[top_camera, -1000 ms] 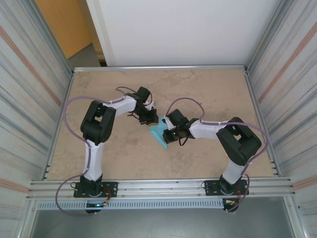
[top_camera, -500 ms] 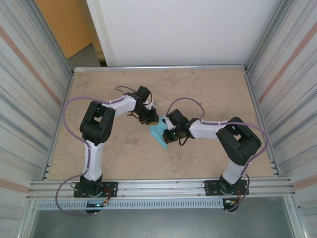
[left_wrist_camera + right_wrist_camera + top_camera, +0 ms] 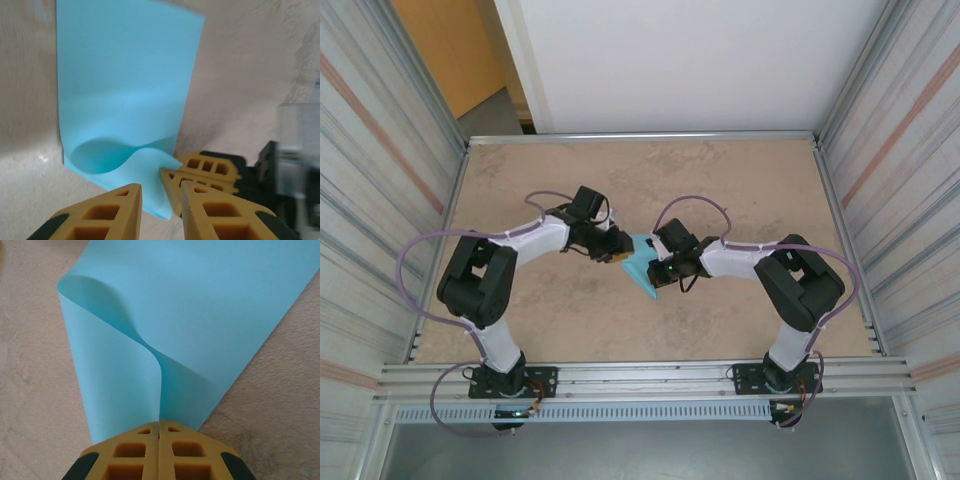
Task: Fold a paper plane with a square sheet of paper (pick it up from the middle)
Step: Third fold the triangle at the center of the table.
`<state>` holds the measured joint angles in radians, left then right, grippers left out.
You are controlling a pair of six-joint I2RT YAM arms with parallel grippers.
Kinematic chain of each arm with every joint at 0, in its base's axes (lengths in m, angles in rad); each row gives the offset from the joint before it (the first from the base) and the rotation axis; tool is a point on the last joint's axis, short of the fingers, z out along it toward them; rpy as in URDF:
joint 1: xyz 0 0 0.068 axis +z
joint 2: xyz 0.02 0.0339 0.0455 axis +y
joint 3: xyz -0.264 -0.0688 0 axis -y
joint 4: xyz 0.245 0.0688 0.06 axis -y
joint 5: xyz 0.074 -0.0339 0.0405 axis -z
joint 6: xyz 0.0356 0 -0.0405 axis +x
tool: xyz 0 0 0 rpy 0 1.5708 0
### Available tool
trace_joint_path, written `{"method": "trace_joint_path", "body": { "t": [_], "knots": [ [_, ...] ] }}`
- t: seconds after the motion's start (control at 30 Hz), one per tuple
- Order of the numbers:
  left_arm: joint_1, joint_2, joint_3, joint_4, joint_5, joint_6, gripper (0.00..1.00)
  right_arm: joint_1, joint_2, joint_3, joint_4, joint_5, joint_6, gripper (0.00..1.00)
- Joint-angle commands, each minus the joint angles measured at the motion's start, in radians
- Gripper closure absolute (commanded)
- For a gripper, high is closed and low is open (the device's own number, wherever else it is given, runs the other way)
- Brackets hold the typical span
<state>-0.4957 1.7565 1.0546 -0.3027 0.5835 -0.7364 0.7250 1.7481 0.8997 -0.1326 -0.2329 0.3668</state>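
the square sheet of paper point(image 3: 190, 315) is found curled at the middle of the desk point(image 3: 740, 180), a raised fold pinched in the clenched right end effector point(image 3: 159, 422). the left end effector point(image 3: 161, 187) is released, its fingers parted at the sheet's corner and crowded by the right one.

the square sheet of paper point(image 3: 200, 315) ahead of the right claw point(image 3: 159, 424) is thin, smooth, matt paper. the claw's fingers point(image 3: 132, 460) look like matt moulded plastic with open cells. under the claw, the table point(image 3: 30, 365) is dull, mottled, stone-like.
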Motion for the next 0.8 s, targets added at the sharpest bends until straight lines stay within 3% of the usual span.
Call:
{"method": "trace_joint_path", "body": {
  "t": [0.0,0.2,0.77],
  "knots": [
    [-0.029,-0.027,-0.043,0.067,0.033,-0.072,0.75,-0.002,0.028,0.011,-0.047,0.006,0.021,0.95],
    [-0.057,0.008,-0.063,0.103,0.053,-0.087,0.81,-0.002,0.033,0.016,-0.05,0.002,0.02,0.95],
    [-0.066,0.066,-0.04,0.069,0.013,-0.067,0.82,-0.002,0.035,0.019,-0.055,0.006,0.02,0.95]
  ]
}}
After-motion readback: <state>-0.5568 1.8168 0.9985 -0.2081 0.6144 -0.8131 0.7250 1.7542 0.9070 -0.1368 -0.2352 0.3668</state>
